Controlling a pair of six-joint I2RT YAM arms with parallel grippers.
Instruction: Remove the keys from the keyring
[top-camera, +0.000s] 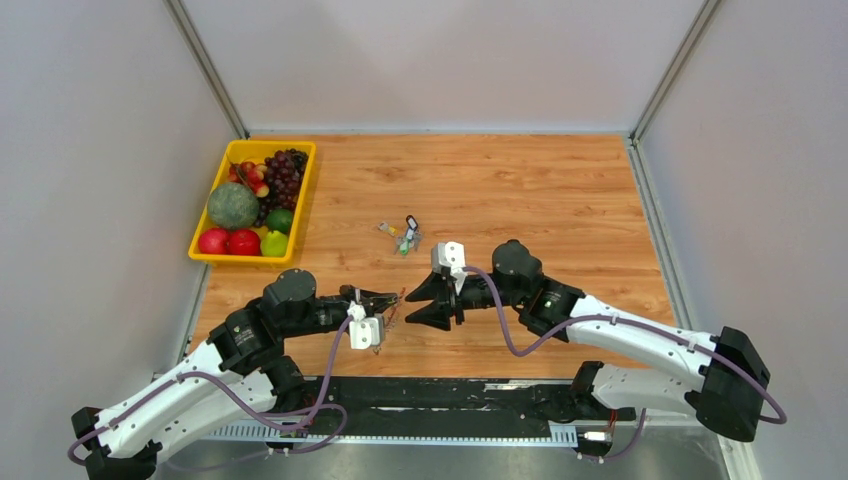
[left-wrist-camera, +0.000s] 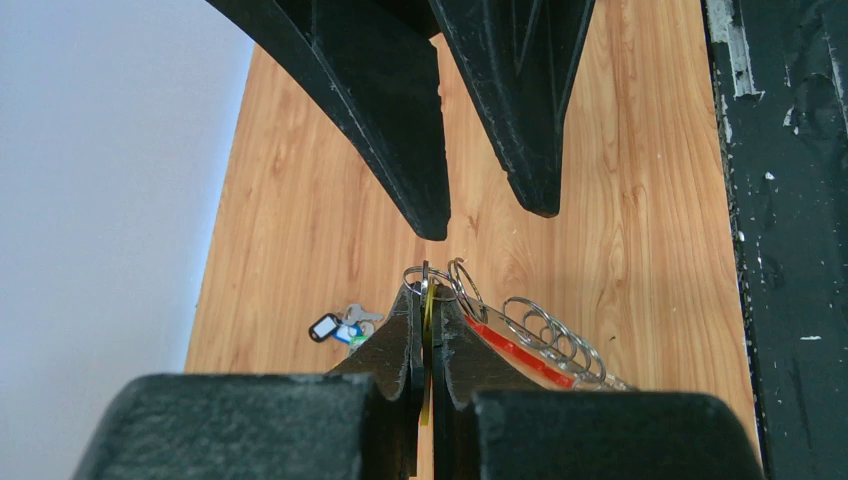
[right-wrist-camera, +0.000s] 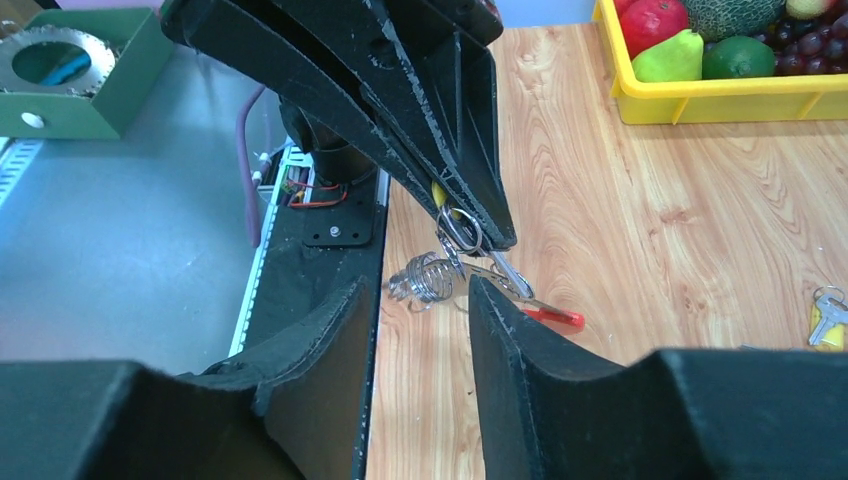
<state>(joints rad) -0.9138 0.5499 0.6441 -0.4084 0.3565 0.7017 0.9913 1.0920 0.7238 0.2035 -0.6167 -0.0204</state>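
While I watch, wooden surface (top-camera: 500, 190) boxed by pale walls (top-camera: 450, 60), yellow fruit tray (top-camera: 235, 260) far left, left fingers (left-wrist-camera: 395, 345) clamped on keyring (left-wrist-camera: 515, 352), right fingers (right-wrist-camera: 310, 350) parted.

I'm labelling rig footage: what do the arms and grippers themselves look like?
The left arm and right arm have white links and black joint housings. The left gripper and right gripper each have two black, tapering fingers beside a white wrist block. A purple cable loops along each arm.
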